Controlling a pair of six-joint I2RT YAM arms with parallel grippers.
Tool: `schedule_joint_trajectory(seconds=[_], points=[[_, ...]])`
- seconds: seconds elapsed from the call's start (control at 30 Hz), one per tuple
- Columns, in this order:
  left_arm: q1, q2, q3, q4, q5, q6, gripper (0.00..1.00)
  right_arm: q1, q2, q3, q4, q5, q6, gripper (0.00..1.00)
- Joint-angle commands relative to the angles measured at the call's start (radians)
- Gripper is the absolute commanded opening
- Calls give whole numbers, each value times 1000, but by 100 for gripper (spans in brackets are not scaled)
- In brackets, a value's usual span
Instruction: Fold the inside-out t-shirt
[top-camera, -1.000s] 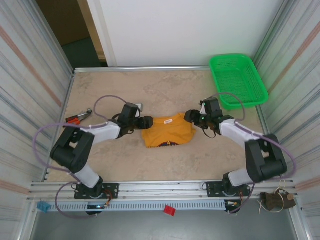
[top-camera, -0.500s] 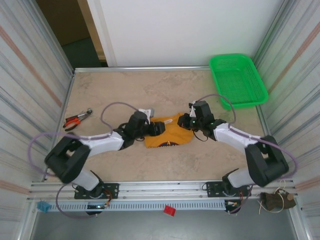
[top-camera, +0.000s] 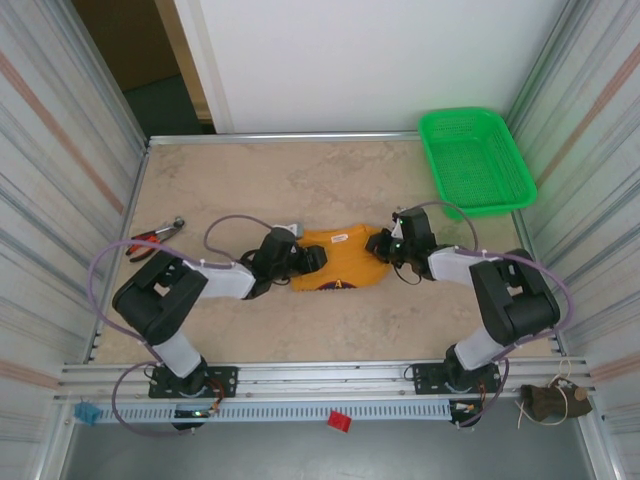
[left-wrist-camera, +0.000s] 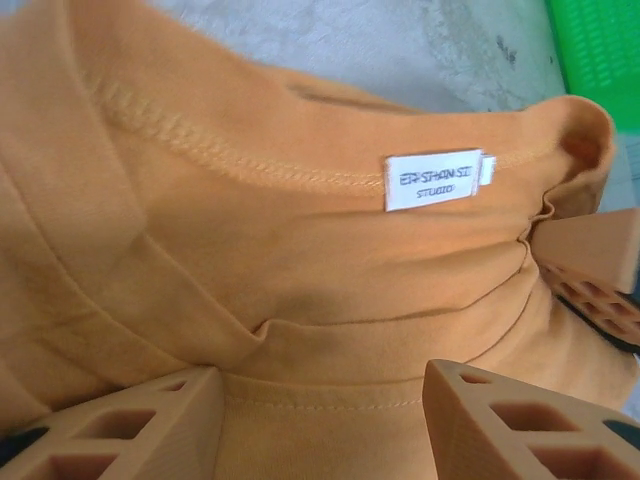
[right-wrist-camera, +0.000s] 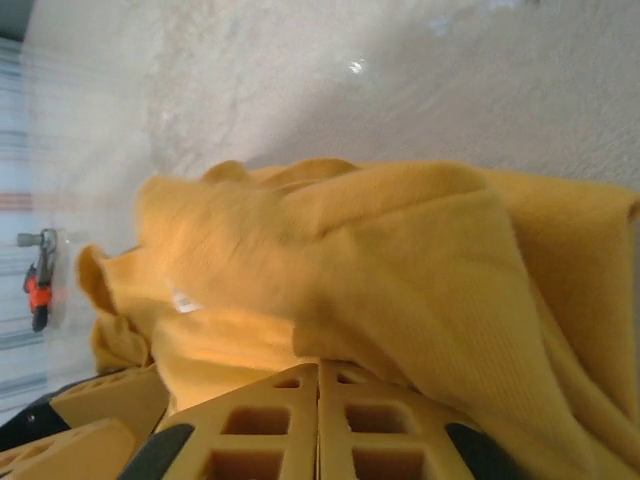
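We are noting the left gripper (left-wrist-camera: 322, 378) standing with jaws apart. A fold of the inside-out t-shirt (left-wrist-camera: 300, 270) is bulging between its fingers, with the white label (left-wrist-camera: 433, 180) just beyond them. The right gripper (right-wrist-camera: 318, 372) is pinching the shirt's opposite edge, fingers pressed together, cloth spilling ahead. The shirt is lying folded compactly on the table (top-camera: 300, 190) between both grippers.

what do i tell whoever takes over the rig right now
Left gripper: jaws apart at the left end of the t-shirt, cloth between them, grip unclear.
Right gripper: jaws shut on the shirt's right edge.
Shirt lies folded compactly mid-table, white label showing.
Done: both arms are at the shirt.
Left: straighten it and finish the fold.
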Motion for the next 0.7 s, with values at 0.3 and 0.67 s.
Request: schedule_joint_trajectory(seconds=[0.3, 0.67], points=[[-60, 25, 170, -111, 17, -34, 63, 95, -112, -32, -160, 62, -48, 16], [-15, 249, 237, -92, 31, -171, 63, -26, -182, 44, -234, -54, -72, 27]])
